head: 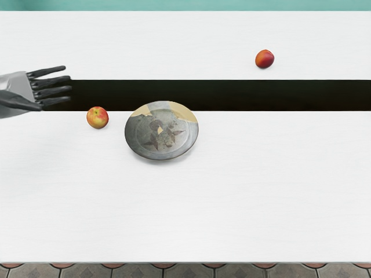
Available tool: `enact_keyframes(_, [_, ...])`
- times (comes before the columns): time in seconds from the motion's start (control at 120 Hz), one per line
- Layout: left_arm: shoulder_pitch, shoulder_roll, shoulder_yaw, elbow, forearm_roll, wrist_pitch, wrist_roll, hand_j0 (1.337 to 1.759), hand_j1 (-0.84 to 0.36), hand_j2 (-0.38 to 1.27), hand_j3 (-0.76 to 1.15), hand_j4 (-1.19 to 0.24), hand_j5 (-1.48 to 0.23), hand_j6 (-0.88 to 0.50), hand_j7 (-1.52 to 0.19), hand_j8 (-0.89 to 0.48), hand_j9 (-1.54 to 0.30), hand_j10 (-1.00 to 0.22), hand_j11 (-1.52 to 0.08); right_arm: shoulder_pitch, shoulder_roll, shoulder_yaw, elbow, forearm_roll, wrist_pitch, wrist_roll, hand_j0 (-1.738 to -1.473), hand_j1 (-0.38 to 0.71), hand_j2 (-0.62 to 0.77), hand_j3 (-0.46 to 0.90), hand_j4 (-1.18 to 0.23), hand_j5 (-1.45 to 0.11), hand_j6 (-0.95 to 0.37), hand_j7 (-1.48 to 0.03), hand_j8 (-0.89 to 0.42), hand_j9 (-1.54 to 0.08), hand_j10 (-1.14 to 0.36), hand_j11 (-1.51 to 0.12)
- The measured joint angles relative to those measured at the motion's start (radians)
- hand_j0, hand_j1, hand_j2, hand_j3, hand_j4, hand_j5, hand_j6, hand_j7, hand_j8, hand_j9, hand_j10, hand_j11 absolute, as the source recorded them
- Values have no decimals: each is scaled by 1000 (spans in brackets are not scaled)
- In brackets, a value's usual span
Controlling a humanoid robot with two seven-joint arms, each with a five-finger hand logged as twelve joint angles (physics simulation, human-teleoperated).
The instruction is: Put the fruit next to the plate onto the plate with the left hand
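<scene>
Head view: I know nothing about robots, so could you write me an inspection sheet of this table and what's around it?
Surface: white table, with a dark gap running across it.
Job's things: apple lies on the table just left of the plate, not touching it; no fruit on the plate.
Clutter: second fruit beyond the gap, far right.
Grippers: left hand at the left edge, fingers spread, holding nothing, up-left of the apple; right hand not in view.
Cables: nothing seen.
Surroundings: tiled floor along the bottom edge, teal strip along the top.
</scene>
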Motion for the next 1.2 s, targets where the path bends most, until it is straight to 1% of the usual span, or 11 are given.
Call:
enact_keyframes(0.15, [-22, 1, -1, 0, 25, 0, 5, 1658, 348, 1, 0, 4, 0, 5, 0, 5, 0, 3, 0, 1, 0, 0, 5, 0, -1, 1, -1658, -327, -4, 0, -19, -24, -19, -24, -19, -24, -19, -24])
enact_keyframes(0.208, [-125, -6, -1, -7, 75, 0, 7, 1658, 348, 1, 0, 4, -1, 5, -1, 5, -1, 3, -1, 1, 0, 0, 6, 0, -1, 0, -1658, -327, -4, 0, -19, -24, -18, -24, -18, -24, -18, -24])
enact_keyframes(0.283, [-196, -81, -6, -14, 176, 0, 19, 1658, 348, 1, 0, 2, -1, 3, -1, 3, -1, 2, -2, 1, 0, -1, 6, 0, -1, 0, -1658, -327, -4, 0, -19, -24, -18, -24, -19, -24, -19, -24])
enact_keyframes(0.375, [-217, -83, -9, -18, 263, 0, 102, 1658, 348, 0, 0, 1, -1, 1, -1, 1, -1, 1, -1, 1, 0, -1, 7, 0, -1, 0, -1658, -327, -4, 0, -19, -24, -18, -24, -19, -24, -19, -24])
enact_keyframes(0.5, [-256, -80, -10, -25, 326, 0, 161, 1658, 348, 0, 0, 0, -2, 0, -2, 0, -2, 0, -2, 0, 0, -1, 7, 0, -1, 0, -1658, -327, -4, 0, -18, -24, -18, -24, -18, -24, -19, -24])
enact_keyframes(0.625, [-321, -114, -5, -55, 384, 0, 353, 1658, 346, 1, 0, -2, -4, -2, -4, -2, -4, -2, -4, 0, 0, -1, 7, 0, 0, 0, -1658, -327, -4, 0, -18, -24, -18, -24, -18, -24, -18, -24])
enact_keyframes(0.733, [-355, -209, -3, -81, 462, 84, 429, 1658, 345, 0, 0, -4, -4, -4, -4, -4, -4, -4, -4, 0, 0, 0, 7, 0, 0, 0, -1658, -327, -4, 0, -18, -24, -18, -24, -18, -24, -19, -24])
enact_keyframes(0.875, [-393, -278, -1, -93, 570, 256, 460, 1658, 345, 0, 0, -5, -5, -5, -5, -5, -5, -5, -5, 0, 0, 0, 8, 0, 0, 0, -1658, -327, -4, 0, -18, -24, -18, -24, -18, -24, -18, -24])
enact_keyframes(0.975, [-388, -344, 0, -95, 732, 353, 467, 1658, 345, 1, 0, -6, -5, -6, -5, -6, -5, -5, -5, 0, 0, 0, 8, 0, 0, 0, -1658, -327, -4, 0, -18, -24, -18, -24, -18, -24, -18, -24])
enact_keyframes(1.083, [-376, -361, 6, -100, 912, 451, 469, 1658, 345, 1, 0, -6, -5, -7, -5, -7, -5, -6, -5, 0, 0, 0, 8, 0, 0, 0, -1658, -327, -4, 0, -18, -24, -18, -24, -18, -24, -18, -24])
enact_keyframes(1.2, [-382, -361, 21, -138, 990, 481, 470, 1658, 345, 1, 0, -7, -6, -8, -6, -8, -6, -7, -6, 0, 0, 1, 8, 0, 0, 1, -1658, -327, -4, 0, -18, -24, -18, -24, -18, -24, -18, -24])
